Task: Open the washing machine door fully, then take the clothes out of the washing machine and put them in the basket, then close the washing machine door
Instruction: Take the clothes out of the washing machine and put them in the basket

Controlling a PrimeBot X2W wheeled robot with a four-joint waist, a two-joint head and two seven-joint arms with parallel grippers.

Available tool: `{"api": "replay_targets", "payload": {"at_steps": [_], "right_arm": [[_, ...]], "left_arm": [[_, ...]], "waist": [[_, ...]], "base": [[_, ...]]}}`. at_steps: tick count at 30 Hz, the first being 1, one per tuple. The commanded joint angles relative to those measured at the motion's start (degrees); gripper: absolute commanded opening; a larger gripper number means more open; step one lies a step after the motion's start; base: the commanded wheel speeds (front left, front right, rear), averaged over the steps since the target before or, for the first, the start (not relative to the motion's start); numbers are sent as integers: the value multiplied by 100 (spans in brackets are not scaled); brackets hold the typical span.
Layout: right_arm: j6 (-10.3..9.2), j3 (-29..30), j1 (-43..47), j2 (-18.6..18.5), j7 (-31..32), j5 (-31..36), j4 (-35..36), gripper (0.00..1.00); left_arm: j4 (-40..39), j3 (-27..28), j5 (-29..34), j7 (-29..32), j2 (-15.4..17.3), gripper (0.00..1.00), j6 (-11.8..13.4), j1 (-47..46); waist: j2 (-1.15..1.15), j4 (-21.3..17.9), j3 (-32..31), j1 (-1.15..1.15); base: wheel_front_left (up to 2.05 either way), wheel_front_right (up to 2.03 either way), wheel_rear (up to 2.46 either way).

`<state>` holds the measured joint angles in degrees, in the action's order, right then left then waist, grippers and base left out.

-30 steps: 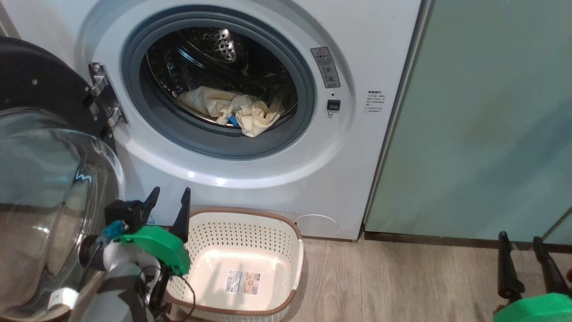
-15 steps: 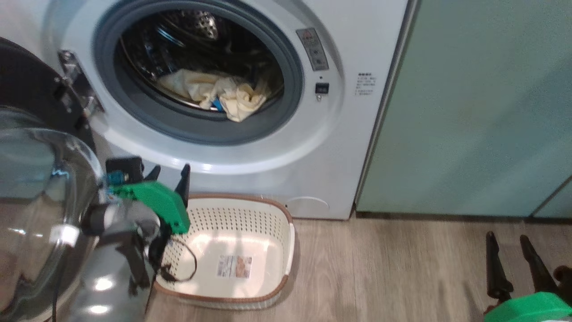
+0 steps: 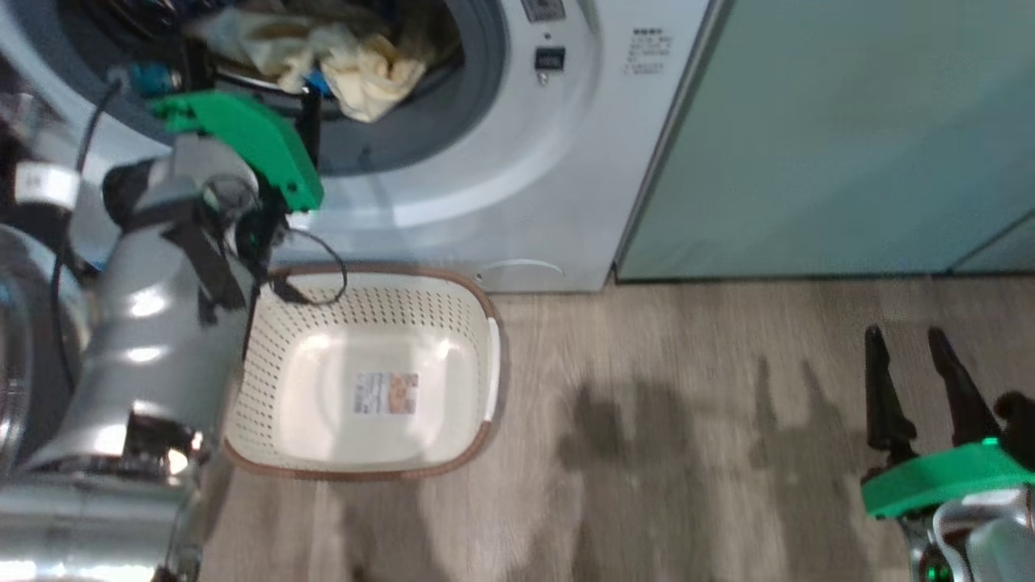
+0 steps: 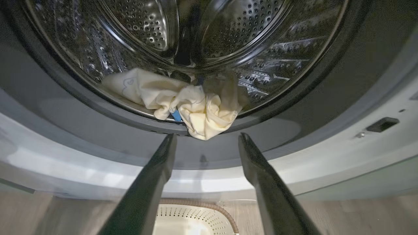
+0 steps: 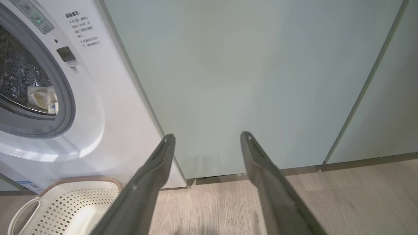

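our left gripper [image 4: 207,135] is hovering at the mouth of the washing machine [image 3: 517,162], its two dark fingers spread wide and holding nothing. the tips are pointing at the clothes [image 4: 202,111] and stopping just short of them. we are judging that nothing is touching the fabric, though the gap is looking small.

the clothes are lying in a pale yellow heap at the front of the drum [image 4: 228,36]. one fold is drooping over the grey rubber ring [image 4: 98,130], and a bit of blue is peeking out beneath it.

moving outward, the door [image 3: 20,339] is standing swung out on our left, mostly hiding behind our left arm. we are counting the opening step as done, though we cannot tell whether it is open all the way. the basket [image 3: 420,311] is sitting on the floor [image 3: 687,420] just below the drum mouth, close against the machine's front. it is carrying nothing but a sticker on its bottom.

so we are placing ourselves early in the job. the door is open, but no garment is out yet. we are expecting to grip the heap, lift it clear, drop it into the basket, check the drum for more, and then shut the door.

farther out, our right gripper [image 3: 904,331] is hanging low over the floor, well apart from the machine. its fingers are parted and empty, facing the pale green cabinet [image 3: 849,137].
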<state>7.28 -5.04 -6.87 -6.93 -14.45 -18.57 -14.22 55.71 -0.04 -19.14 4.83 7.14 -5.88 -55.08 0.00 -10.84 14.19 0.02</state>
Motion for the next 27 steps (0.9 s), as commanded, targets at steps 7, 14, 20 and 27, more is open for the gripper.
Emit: {"api": "replay_targets", "payload": {"at_steps": [7, 14, 20, 27], "right_arm": [[21, -164, -528, 8, -55, -1, 239, 100], [21, -147, -802, 6, -55, 5, 300, 100], [21, -152, -968, -35, -55, 17, 380, 100], [21, -117, -1063, -95, -55, 33, 433, 100]], "left_arm": [[556, 14, 14, 287, 325, 100, 15, -1189], [1089, -89, 58, 455, 385, 100, 133, -2180], [1453, -267, 169, 644, 429, 100, 198, -2712], [1640, -469, 312, 766, 441, 100, 379, -3039]], "waist": [[0, -361, 891, -2], [0, -470, 1525, -2], [0, -554, 1880, -2], [0, -554, 2183, -2]], "base": [[0, 0, 0], [0, 0, 0], [0, 0, 0], [0, 0, 0]]}}
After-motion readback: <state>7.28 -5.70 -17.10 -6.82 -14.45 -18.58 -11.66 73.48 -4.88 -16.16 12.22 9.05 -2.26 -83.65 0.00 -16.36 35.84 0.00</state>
